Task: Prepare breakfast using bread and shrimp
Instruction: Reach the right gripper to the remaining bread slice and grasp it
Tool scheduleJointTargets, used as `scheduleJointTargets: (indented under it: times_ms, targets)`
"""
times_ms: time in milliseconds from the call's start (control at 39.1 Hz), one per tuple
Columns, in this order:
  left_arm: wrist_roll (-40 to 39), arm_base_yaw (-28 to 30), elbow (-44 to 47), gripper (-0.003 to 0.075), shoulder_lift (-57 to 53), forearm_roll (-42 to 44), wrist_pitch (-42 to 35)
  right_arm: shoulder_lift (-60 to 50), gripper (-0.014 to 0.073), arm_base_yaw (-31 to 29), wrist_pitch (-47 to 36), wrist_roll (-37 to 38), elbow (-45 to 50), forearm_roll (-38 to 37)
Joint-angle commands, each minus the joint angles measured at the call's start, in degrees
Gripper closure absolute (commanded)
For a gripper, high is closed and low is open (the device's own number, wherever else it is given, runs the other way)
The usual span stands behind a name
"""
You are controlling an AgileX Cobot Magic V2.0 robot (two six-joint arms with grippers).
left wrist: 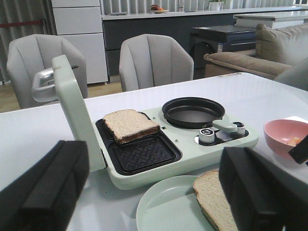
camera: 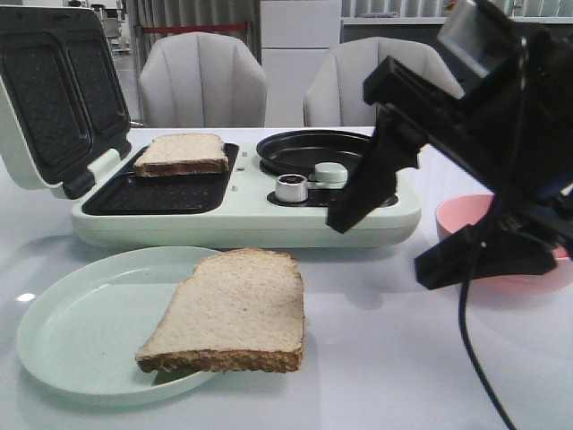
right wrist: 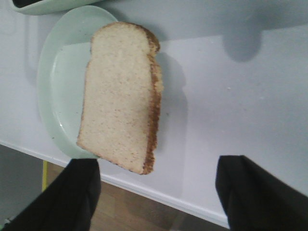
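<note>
My right hand (camera: 380, 224) hangs above the bench (camera: 385, 358) with its fingers spread wide and nothing between them. The nearer slice of bread (camera: 231, 313) lies below it and off to its left, half on the pale green plate (camera: 81, 322) and half overhanging the plate's rim onto the bench. In the right wrist view that slice (right wrist: 120, 96) sits clear of both fingers (right wrist: 74, 192), not touching either.

My left hand (left wrist: 154, 192) is also open and empty, fingers wide apart. It shows only in its own wrist view. The same plate slice (left wrist: 214, 202) sits just ahead of it, close to its right finger (left wrist: 260, 192). The second slice (left wrist: 130, 126) lies farther ahead, resting tilted on the far end of the grill tray of the breakfast maker (left wrist: 192, 159), whose lid (left wrist: 72, 120) stands open.

I count two slices of bread: one on the plate, one on the grill tray (camera: 152, 193). There is one plate, one breakfast maker with one round black pan (camera: 309, 150) and two metal knobs (camera: 291, 187), and one pink bowl (camera: 461, 215) sitting behind my right hand. In the left wrist view the bowl (left wrist: 284, 137) holds something orange-pink, likely the shrimp (left wrist: 292, 141), but it is too small for me to count the pieces. Two grey chairs (camera: 201, 81) stand beyond the bench.
</note>
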Motion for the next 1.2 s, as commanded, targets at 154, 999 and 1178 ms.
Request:
scheduleJointTargets:
  times_ms: [154, 999, 1178]
  targets:
    - [-0.57, -0.47, -1.49, 0.0116, -0.79, -0.85, -4.67, 8.30, -0.0002, 0.13, 2.10, -32.77, -2.32, 31.83]
    - [-0.57, -0.47, -1.49, 0.0116, -0.79, -0.85, -4.67, 24.66, 0.0384, -0.15, 12.45, -52.25, -9.15, 48.33]
    - [-0.57, -0.47, -1.49, 0.0116, -0.79, -0.85, -4.67, 21.06, 0.0414, -1.10, 18.55, -57.93, -9.37, 48.33]
